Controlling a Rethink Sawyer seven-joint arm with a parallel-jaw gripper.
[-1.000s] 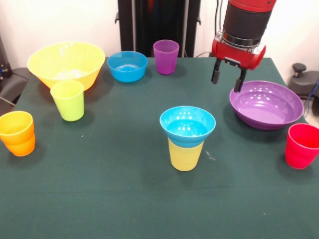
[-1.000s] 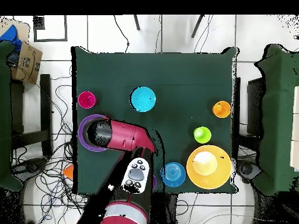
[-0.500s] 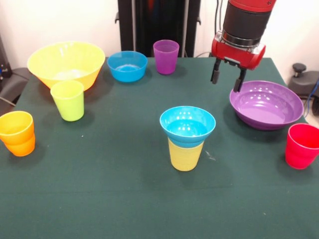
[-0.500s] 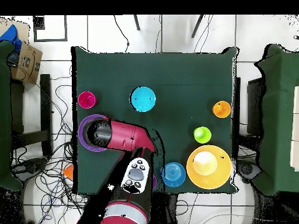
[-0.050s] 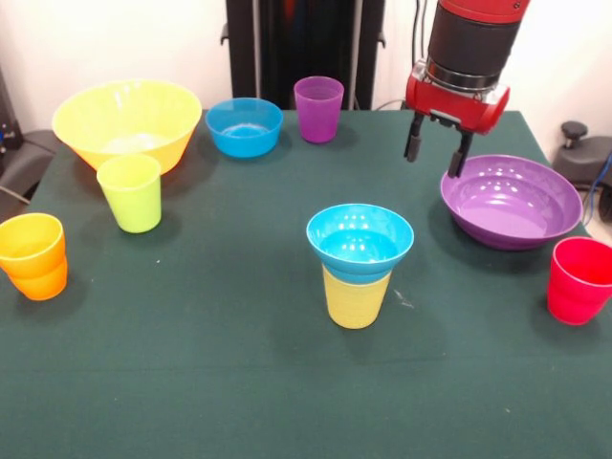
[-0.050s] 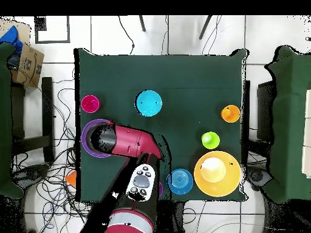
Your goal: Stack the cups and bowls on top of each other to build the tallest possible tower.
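Tower (image 5: 359, 263) stood two pieces high: a small blue bowl (image 5: 360, 239) seated in the mouth of the yellow cup (image 5: 356, 297), mid-surface toward the near side. Nothing else was stacked.

Loose pieces on the green surface (image 5: 239, 373):
- large yellow bowl (image 5: 126, 121), far left corner
- second blue bowl (image 5: 244, 125) and purple cup (image 5: 318, 108), side by side along the far edge
- lime green cup (image 5: 131, 192), just in front of the yellow bowl
- orange cup (image 5: 33, 255), left edge
- wide purple bowl (image 5: 511, 201) and red cup (image 5: 579, 279), right side

Hand (image 5: 437, 151) hung above the left rim of the purple bowl, fingers spread, empty, not touching it. Overhead, the arm covered most of that bowl (image 6: 87, 130).

Judgement: early stage, roughly one placement done, seven pieces left. Purple bowl looked like the next pick, but a wide shallow bowl on the small blue one would make a wobbly seat.
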